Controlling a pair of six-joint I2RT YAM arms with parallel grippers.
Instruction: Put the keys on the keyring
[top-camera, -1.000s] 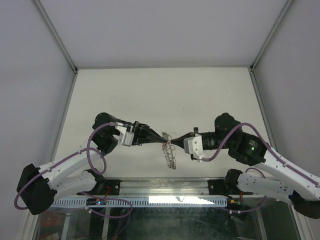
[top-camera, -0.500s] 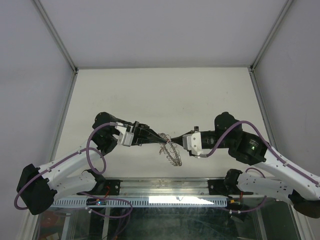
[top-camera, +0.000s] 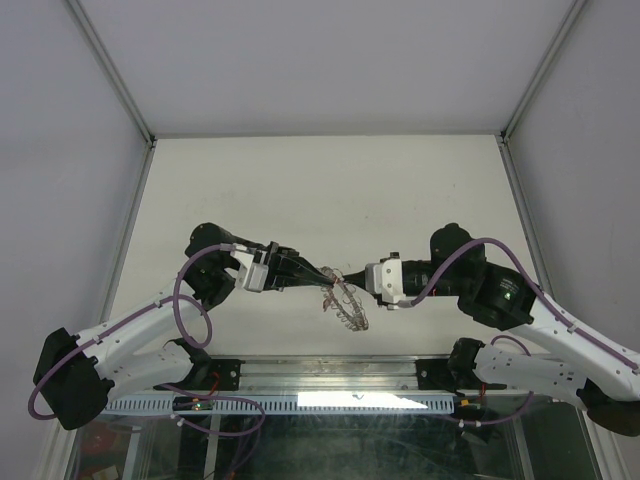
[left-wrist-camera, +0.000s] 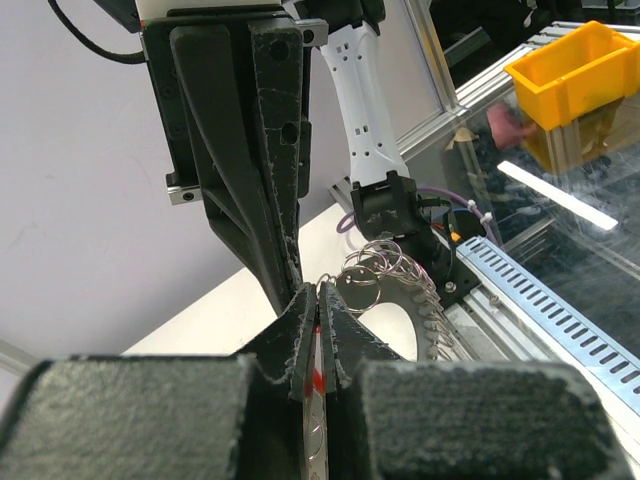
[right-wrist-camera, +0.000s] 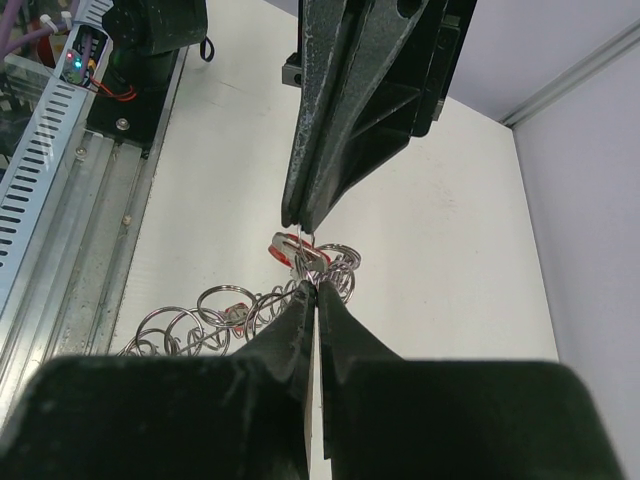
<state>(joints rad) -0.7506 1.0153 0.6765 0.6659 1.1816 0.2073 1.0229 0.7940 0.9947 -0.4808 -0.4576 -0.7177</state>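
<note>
Starting at my end: there's the metal rail (top-camera: 330, 372) the arms bolt to, and the left wrist cam shows a yellow bin (left-wrist-camera: 575, 75) sitting off past it, nowhere near the action. Just beyond the rail, both arms meet nose to nose, lifted off the counter (top-camera: 300, 180). The left pincer (left-wrist-camera: 318, 305) is clamped shut on the keys (right-wrist-camera: 287, 250). I can see a sliver of red and a thin bit of silver pinched in it on its own cam, and the right cam shows the red tag poking out right under its tip. The right pincer (right-wrist-camera: 316, 295) is squeezed closed too, on the wire of the keyring (top-camera: 347, 305) as far as I can tell, with the whole wreath of silver wire rings drooping below and toward the rail. So I'd call this the threading step, mid-attempt: the key is touching or just beside the wire, but I can't tell if it's actually on yet. The next move needs a tiny, precise slide of the key's loop onto the ring. The annoying part is that the dangling rings crowd the wire and the two tips leave almost no room. Farther back there's just counter and the enclosure walls.
</note>
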